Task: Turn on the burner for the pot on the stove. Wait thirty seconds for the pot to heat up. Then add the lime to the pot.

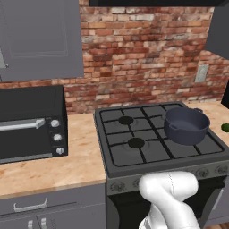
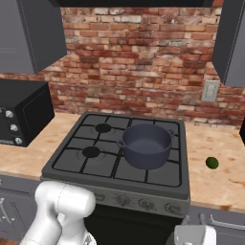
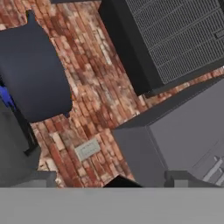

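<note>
The dark blue-grey pot (image 1: 186, 125) (image 2: 145, 145) stands on the front right burner of the grey stove (image 1: 134, 154) (image 2: 95, 167). The lime (image 2: 212, 163) (image 1: 226, 127) lies on the wooden counter right of the stove. In the hand view, the pot (image 3: 33, 72) is seen from low down and rolled. A blue sliver (image 3: 5, 97) shows between it and the stove. My gripper (image 3: 114, 179) is open, its tips far apart with nothing between them. My hand (image 2: 193, 233) hangs low in front of the stove's right knobs (image 2: 170, 208).
A black countertop oven (image 1: 31, 123) (image 2: 21, 115) sits on the counter left of the stove. Grey wall cabinets (image 1: 40, 38) (image 2: 229, 43) hang on both sides. Above the stove is the hood grille (image 3: 175, 35). An outlet (image 2: 209, 91) is on the brick wall.
</note>
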Robot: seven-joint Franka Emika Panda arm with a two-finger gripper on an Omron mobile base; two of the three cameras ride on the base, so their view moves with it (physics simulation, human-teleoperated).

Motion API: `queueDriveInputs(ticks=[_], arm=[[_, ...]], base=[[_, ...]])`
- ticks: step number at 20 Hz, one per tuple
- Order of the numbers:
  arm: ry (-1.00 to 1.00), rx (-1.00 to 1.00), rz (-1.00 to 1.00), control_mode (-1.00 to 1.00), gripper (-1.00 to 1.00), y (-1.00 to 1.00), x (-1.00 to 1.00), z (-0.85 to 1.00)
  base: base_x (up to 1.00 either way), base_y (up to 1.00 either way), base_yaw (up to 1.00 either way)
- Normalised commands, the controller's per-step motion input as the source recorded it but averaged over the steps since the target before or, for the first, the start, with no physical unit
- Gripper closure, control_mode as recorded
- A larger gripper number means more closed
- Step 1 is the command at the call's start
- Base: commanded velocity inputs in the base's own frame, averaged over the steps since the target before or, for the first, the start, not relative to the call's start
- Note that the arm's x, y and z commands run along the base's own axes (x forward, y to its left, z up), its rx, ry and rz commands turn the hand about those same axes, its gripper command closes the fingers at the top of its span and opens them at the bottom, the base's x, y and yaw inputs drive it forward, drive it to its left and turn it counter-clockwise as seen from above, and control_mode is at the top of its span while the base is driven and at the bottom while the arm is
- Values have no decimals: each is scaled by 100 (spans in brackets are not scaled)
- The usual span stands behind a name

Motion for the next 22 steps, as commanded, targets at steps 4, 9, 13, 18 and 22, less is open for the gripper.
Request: queueDriveInputs(ticks=[4,9,13,18,22], arm=[[47,3,-12,-100,-100,13,-84,82],[55,11,-24,-100,-100,25,-74,71],[58,13,-25,-100,-100,27,-67,65],[31,9,-23,-100,-100,31,-56,32],[23,16,-10,-100,-100,-5,-29,9]], base=[[0,0,0],[0,0,0],[0,0,0],[0,0,0],[0,0,0]])
